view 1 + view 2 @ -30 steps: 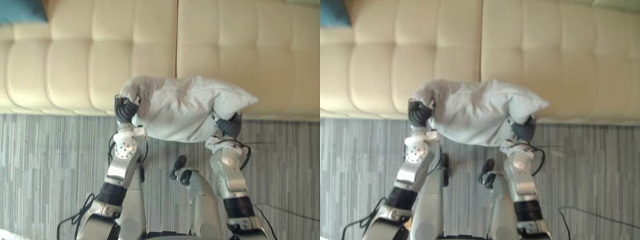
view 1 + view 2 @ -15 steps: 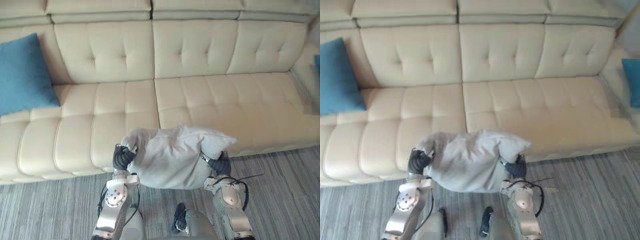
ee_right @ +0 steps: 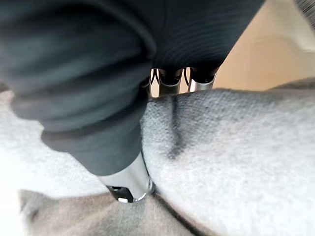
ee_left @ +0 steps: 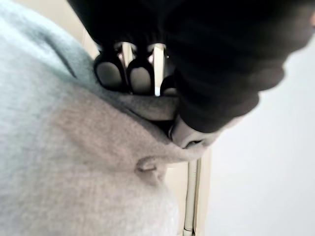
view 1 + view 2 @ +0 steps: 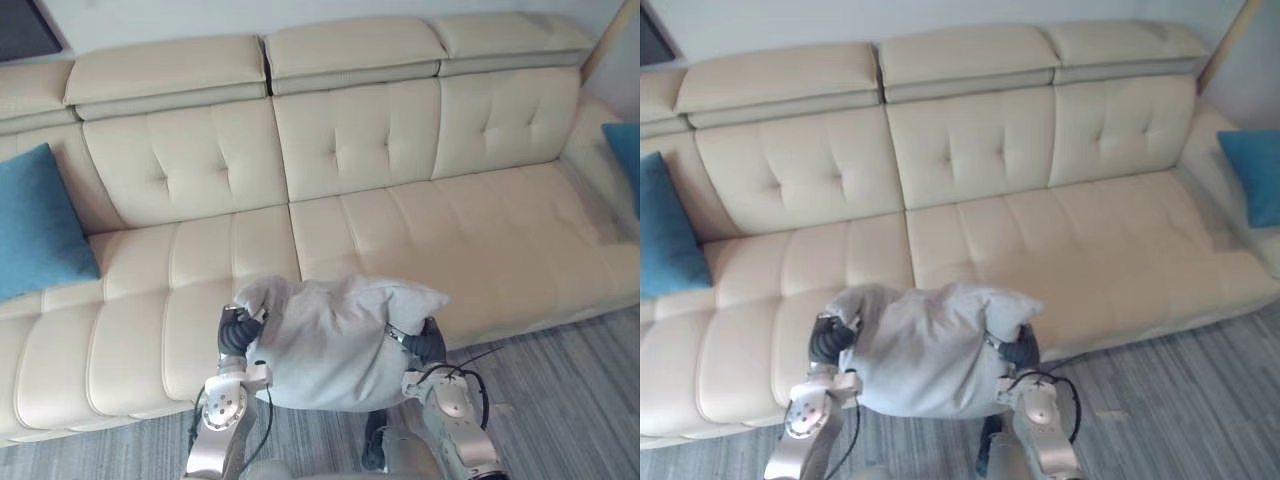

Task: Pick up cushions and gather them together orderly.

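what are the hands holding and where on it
The grey cushion, gripped at opposite ends, one by the left hand, one by the right hand.

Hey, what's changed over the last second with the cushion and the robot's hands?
The camera has tilted up: more of the sofa now shows, with a blue cushion at its left end and a second blue cushion at its right. Both hands moved up, lifting the cushion. The left hand and right hand stay shut on the grey cushion, one at each end, holding it over the sofa's front edge.
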Controlling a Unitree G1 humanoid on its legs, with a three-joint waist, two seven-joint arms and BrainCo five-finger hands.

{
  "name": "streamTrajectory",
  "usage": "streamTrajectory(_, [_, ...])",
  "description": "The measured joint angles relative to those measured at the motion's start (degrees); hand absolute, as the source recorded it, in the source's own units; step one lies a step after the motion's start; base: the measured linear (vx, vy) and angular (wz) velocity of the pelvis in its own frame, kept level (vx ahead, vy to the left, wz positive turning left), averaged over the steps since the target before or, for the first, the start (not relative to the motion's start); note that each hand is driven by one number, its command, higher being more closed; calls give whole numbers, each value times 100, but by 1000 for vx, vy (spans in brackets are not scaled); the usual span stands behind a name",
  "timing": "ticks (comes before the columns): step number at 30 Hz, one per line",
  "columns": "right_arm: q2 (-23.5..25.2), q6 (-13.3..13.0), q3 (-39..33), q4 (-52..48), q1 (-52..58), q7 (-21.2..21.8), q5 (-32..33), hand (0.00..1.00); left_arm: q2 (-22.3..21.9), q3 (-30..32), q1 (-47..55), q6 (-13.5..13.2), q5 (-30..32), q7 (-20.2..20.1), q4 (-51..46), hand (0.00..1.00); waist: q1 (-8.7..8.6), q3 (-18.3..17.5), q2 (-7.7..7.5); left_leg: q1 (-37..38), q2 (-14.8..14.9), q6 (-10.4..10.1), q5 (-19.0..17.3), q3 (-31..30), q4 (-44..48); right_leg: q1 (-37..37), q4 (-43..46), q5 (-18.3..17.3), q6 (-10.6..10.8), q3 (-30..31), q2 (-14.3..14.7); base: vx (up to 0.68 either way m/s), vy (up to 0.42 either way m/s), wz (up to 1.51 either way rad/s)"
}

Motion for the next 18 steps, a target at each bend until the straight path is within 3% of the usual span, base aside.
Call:
streamTrajectory(3, [3, -4, -83, -400, -4, -41, 66, 100, -33, -12, -73, -9, -51, -39, 15, 100, 43, 72, -124, -385, -203, 284, -177, 465, 56, 701, -465, -3, -4, -37, -39, 374, -55, 11])
streamTrajectory(6, [3, -58, -121, -579, -162, -71, 62, 100, -23, -6, -150, -10, -53, -47, 7, 100, 75, 76, -185, -535, -633, 402, -154, 696, -1614, 1046, -662, -6, 4, -169, -153, 294, 92, 8])
streamTrajectory(7, [5, -74, -165, -584, -170, -83, 60, 100, -29, -16, -163, -10, -52, -55, 2, 100, 73, 43, -139, -415, -714, 472, 247, 711, -2405, 1129, -680, -21, 79, -205, -141, 353, 215, 30])
streamTrajectory(8, [144, -87, -300, -495, -206, -89, 54, 100, 66, -56, -267, -4, -45, -97, -18, 100, 54, 36, -264, -108, -911, 479, 752, 705, -3177, 1314, -786, -150, 386, -190, -193, 289, 187, 33])
streamTrajectory(11, [435, -66, -313, -355, -182, -82, -6, 100, 379, -46, -239, 5, -45, -121, -58, 100, 138, -9, -622, 306, -1196, 531, 812, 840, -3624, 1416, -857, -60, 526, -138, -463, 219, 144, 6])
streamTrajectory(15, [519, -52, -255, -318, -172, 3, -90, 100, 391, 34, 8, -6, -47, -167, -225, 100, 245, -66, -660, 818, -1341, 573, 839, 1089, -4081, 1534, -775, -19, 533, 94, -588, 96, 41, -28])
streamTrajectory(18, [427, -52, -302, -84, -193, 30, -171, 100, 315, 50, 172, 0, -46, -293, -274, 100, 241, -93, -491, 908, -1305, 581, 886, 1115, -4270, 1060, 205, -21, 535, 139, -658, 11, 34, -14])
